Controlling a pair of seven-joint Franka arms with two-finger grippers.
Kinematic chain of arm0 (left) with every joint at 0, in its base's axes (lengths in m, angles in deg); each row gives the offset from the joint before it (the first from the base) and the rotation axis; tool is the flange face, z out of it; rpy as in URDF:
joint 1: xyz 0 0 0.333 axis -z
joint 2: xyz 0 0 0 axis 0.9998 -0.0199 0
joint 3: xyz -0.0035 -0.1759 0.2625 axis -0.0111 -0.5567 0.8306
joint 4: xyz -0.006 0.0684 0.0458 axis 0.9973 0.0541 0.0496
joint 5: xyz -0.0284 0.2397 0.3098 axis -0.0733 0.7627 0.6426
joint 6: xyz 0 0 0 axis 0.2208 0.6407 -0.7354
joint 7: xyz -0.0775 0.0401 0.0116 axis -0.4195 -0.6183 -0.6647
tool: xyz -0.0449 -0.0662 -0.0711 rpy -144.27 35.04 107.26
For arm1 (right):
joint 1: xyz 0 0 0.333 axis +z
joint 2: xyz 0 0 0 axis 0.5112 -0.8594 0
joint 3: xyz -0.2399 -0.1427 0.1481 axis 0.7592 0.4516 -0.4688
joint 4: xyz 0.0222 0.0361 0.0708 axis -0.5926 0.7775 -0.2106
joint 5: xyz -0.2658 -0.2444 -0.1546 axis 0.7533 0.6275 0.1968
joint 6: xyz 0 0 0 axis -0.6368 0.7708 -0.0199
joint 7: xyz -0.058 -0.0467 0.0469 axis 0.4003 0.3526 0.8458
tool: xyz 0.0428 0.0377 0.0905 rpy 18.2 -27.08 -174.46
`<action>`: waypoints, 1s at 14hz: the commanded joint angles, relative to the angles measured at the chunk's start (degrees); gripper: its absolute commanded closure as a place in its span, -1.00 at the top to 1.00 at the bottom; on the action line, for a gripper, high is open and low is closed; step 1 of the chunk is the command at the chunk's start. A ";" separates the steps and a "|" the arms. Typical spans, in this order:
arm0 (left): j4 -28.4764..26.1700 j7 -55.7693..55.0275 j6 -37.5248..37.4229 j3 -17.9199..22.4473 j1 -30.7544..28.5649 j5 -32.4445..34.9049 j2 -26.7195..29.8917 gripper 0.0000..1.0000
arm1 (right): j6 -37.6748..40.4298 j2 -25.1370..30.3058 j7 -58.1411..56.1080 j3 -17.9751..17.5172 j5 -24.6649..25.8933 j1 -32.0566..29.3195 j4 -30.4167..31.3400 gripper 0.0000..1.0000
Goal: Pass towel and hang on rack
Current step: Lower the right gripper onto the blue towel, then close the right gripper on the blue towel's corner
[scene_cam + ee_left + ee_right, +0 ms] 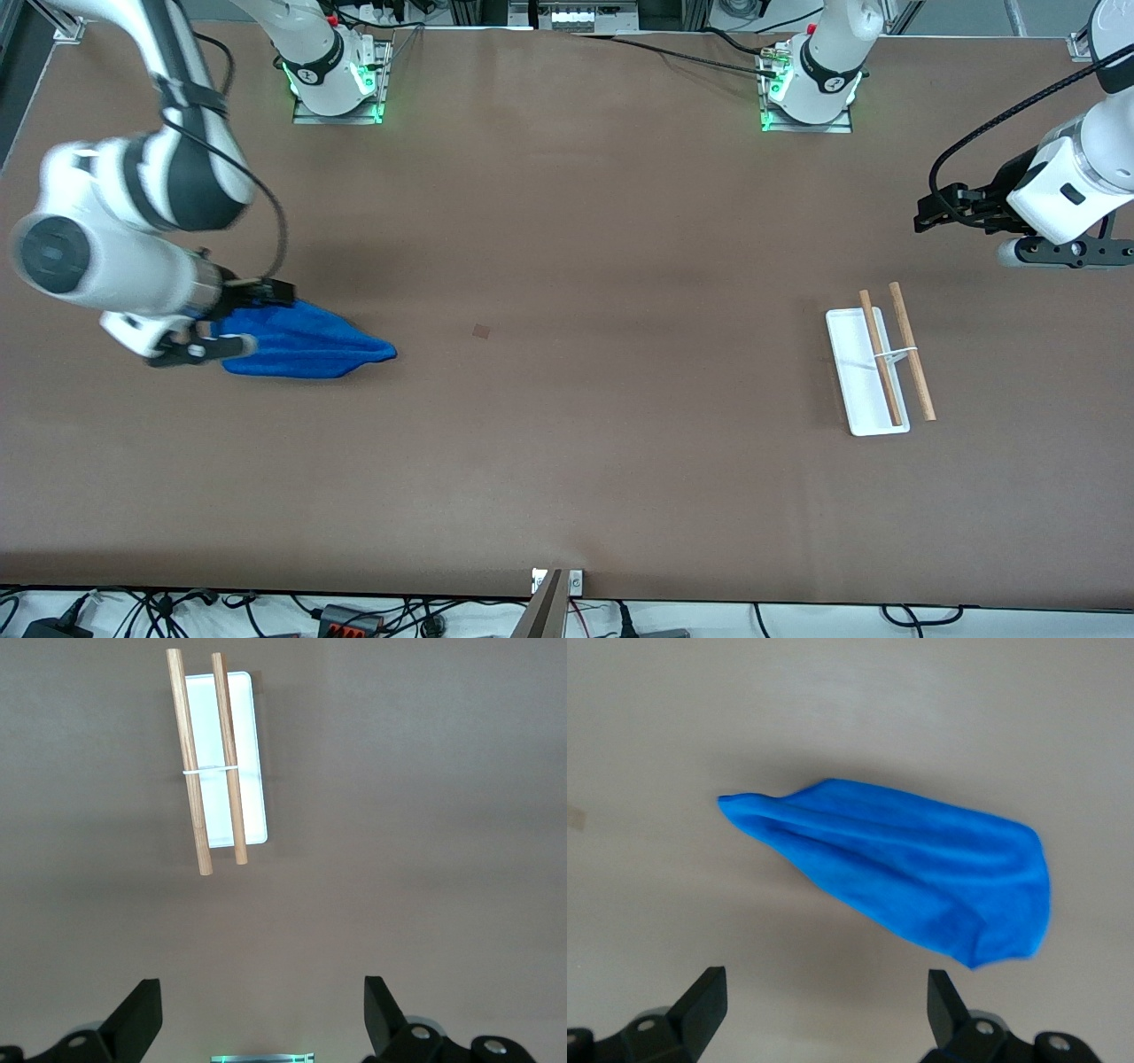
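I'm seeing the towel [306, 344] lying on the table [567, 461] toward the right arm's end, with the right gripper [232, 312] hovering over its outer end. The rack [873, 368] is sitting well apart from it toward the left arm's end, its two rods [911, 350] lying side by side above the tray. The left gripper [921, 217] is hanging over bare table near the rack.
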 commanded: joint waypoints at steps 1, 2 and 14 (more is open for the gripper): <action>1.03 1.57 -1.11 0.06 -0.41 -1.01 -0.20 1.00 | -1.98 -3.57 -12.15 0.10 -0.39 0.82 -0.91 1.00; 1.03 1.57 -1.11 0.06 -0.41 -1.01 -0.20 1.00 | -3.13 -5.42 -16.99 0.01 -0.83 1.00 -0.91 1.00; 1.03 1.57 -1.11 0.06 -0.41 -1.01 -0.20 1.00 | -14.90 -17.82 -55.60 -1.13 -7.16 4.34 -4.25 0.87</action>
